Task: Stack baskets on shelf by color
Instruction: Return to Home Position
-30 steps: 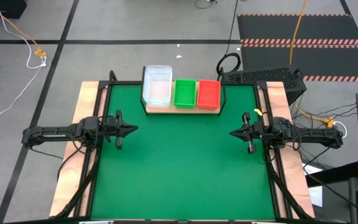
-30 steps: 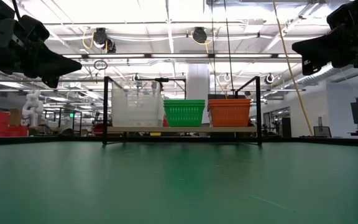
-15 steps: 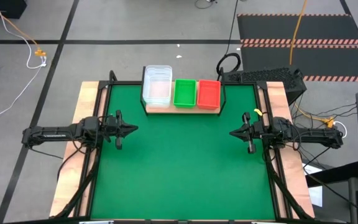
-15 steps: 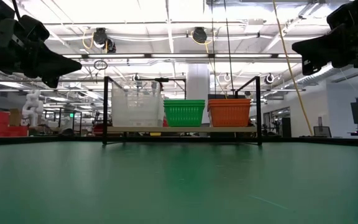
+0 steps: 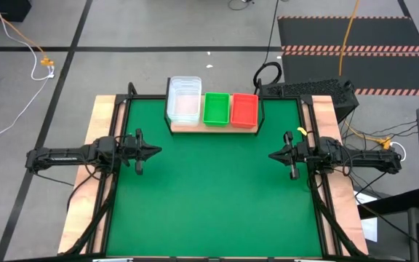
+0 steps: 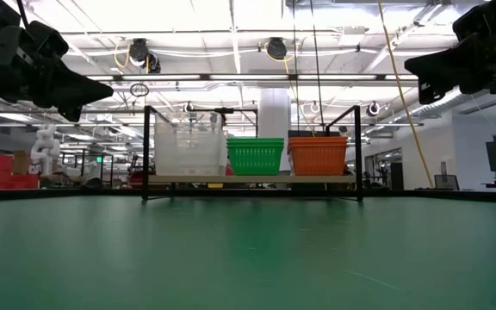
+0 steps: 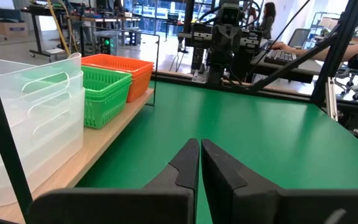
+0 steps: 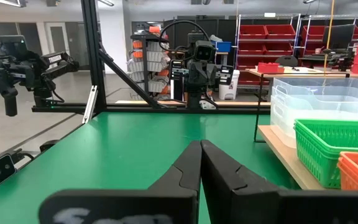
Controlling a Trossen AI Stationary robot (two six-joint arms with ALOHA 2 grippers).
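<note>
The baskets stand in three stacks on the wooden shelf [image 5: 213, 126] at the table's far edge: clear [image 5: 183, 99], green [image 5: 216, 108], red-orange [image 5: 244, 108]. The low view shows them side by side, clear [image 6: 189, 145], green [image 6: 255, 156], red-orange [image 6: 318, 156]. My left gripper [image 5: 158, 151] hovers shut over the table's left side, pointing right. My right gripper [image 5: 271, 155] hovers shut over the right side, pointing left. Both are well clear of the shelf. In the left wrist view the shut fingers [image 7: 200, 149] point across the mat, with the stacks [image 7: 104, 87] beside them.
The green mat [image 5: 213, 196] lies bare between the two arms. The shelf's black frame posts [image 6: 147, 151] rise at its ends. Bare wooden table strips [image 5: 104, 116] run along the mat's left and right sides. A person sits at a desk beyond the table [image 7: 269, 18].
</note>
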